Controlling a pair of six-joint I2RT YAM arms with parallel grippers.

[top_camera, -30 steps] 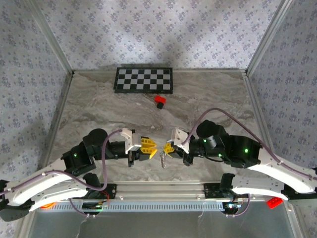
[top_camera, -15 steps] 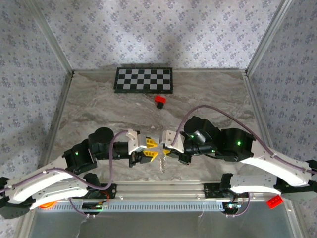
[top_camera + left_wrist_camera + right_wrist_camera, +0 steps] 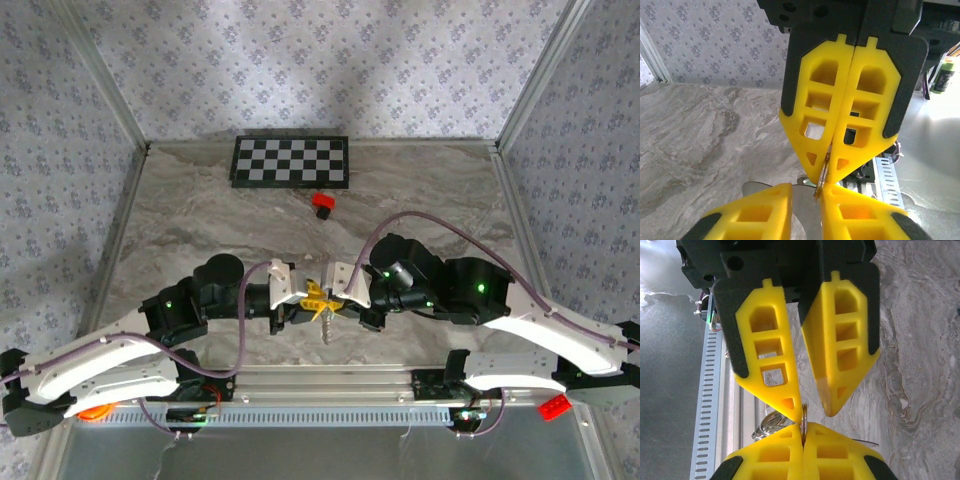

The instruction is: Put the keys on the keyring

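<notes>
change: both arms closed in on each other. The left fingers [image 3: 760,215] and right fingers [image 3: 770,455] went from apart to tip to tip above the near middle of the worktop [image 3: 200,215].
right fingers: pressed fully together, pinching the keyring [image 3: 803,414] edge-on at their tips.
left fingers: narrow gap, with the tips right at the keyring from the opposite side.
key [image 3: 806,215]: probably the flat silver strip seen beyond that narrow gap. The green head could not be made out.
keyring location: off the worktop, between the two arms, with part of it dangling below the right fingers.
meaning: the approach was over and left fingers and keyring had been brought together. Taking hold of the keyring with the left fingers looked like the step in hand and was not finished.
</notes>
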